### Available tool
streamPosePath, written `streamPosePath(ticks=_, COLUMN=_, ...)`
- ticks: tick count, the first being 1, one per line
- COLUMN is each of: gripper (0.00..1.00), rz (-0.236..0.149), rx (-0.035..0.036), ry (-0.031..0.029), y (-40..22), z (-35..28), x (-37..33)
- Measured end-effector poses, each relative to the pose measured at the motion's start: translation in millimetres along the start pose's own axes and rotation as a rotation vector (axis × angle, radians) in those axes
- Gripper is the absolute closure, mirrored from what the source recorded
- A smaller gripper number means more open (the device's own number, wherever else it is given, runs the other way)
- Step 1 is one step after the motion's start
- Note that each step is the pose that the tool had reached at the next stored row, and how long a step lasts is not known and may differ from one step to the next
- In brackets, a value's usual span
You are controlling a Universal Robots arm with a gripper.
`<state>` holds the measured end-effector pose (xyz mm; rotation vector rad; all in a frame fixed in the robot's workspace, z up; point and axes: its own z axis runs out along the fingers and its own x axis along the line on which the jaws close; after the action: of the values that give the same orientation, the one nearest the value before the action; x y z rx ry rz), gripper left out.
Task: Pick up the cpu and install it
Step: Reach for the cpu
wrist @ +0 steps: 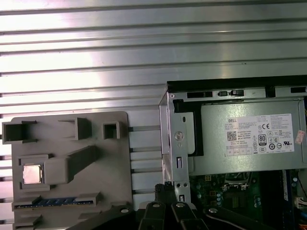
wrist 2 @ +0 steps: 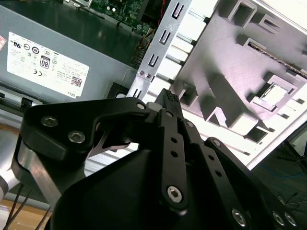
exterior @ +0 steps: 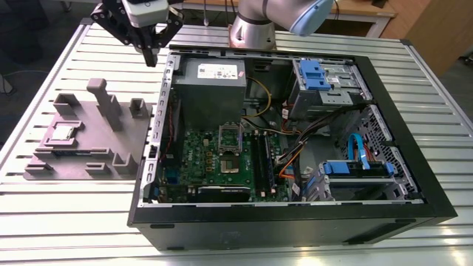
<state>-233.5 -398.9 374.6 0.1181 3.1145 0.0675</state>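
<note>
The cpu (exterior: pixel 63 132) is a small silvery square lying in a recess of the grey holder block (exterior: pixel 111 147), on the table at the exterior view's left. Both wrist views show it too: cpu (wrist: pixel 32 173), cpu (wrist 2: pixel 274 93). My gripper (exterior: pixel 152 54) hangs high above the table, over the back left corner of the open computer case (exterior: pixel 296 221), well away from the cpu. Its black fingers (wrist 2: pixel 168 98) are closed together with nothing between them. Inside the case, the motherboard's socket (exterior: pixel 230 136) sits open near the middle of the green board.
A grey power supply with a white label (exterior: pixel 210 77) fills the case's back left corner. Drive bays with blue clips (exterior: pixel 325 77) and loose cables (exterior: pixel 310 133) occupy the right side. Tall posts (exterior: pixel 99 97) rise from the holder block. The slatted metal table (exterior: pixel 74 221) surrounds everything.
</note>
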Motion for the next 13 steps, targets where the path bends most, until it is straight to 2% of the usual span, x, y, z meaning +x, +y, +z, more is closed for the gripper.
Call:
streamPosePath(ticks=1, gripper=0.90, rz=0.000, rx=0.0000, ry=0.0010, y=-0.2, z=1.8, x=1.5)
streamPosePath(ticks=13, gripper=0.90, rz=0.000, rx=0.0000, ry=0.0010, y=-0.4, z=2.1, x=4.1)
